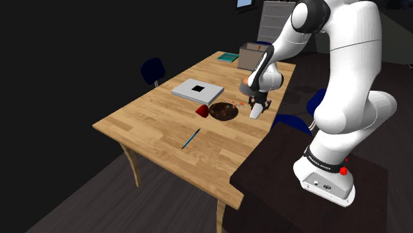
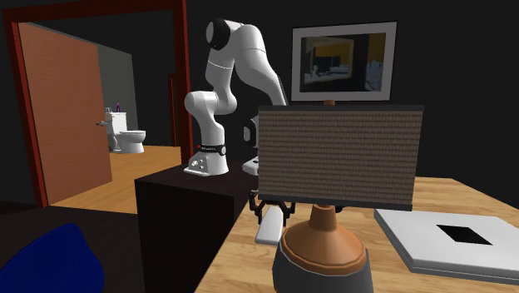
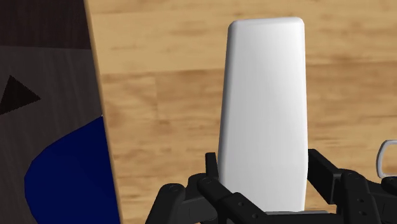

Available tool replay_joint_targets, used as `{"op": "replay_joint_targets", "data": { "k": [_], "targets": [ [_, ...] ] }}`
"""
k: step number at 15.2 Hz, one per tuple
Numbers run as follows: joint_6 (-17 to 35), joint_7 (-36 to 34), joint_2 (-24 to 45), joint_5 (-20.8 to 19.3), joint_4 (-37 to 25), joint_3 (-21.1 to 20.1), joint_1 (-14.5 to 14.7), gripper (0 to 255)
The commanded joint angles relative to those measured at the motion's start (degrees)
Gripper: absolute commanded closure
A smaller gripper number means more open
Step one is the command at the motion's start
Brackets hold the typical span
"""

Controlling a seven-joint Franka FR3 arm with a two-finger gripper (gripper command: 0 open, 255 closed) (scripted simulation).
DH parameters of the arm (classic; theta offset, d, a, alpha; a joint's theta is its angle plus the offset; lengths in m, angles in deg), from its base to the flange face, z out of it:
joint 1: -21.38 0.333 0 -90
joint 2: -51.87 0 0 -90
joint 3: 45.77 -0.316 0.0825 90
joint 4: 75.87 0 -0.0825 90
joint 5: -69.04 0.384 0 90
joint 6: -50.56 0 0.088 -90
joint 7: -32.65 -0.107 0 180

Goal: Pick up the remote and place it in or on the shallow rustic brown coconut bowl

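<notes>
- You can ignore the pen, which lies at eight o'clock of the bowl, well apart
- The flat box sits at ten o'clock of the bowl and the red thing at nine, right against its rim or nearly so; don't overshoot that way
- The bowl, dark brown and shallow, stands on the table just beside the gripper, at nine o'clock of it in the shoulder view
- The gripper is clenched on the white remote; in the wrist view its fingers press the two long sides near one end, and the rest of the remote reaches ahead of them over the wood, near the table's edge
- I judge the step to be the carry. I cannot tell whether the remote's low end is clear of the table, so raise it a little before you move toward nine o'clock
- Stop with the low end over the bowl's middle, lower it close to the bottom, and only then let go; dropped from high, a long thing held end-down will likely topple over that shallow rim
</notes>
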Motion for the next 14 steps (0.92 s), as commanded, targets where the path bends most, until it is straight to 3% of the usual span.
{"op": "replay_joint_targets", "data": {
  "k": [1,14],
  "targets": [
    [-0.9,-0.3,-1.1,-0.3,0.3,0.4,0.3,255],
    [-9.0,-2.8,-11.3,-3.8,2.3,3.4,2.6,255]
  ]
}}
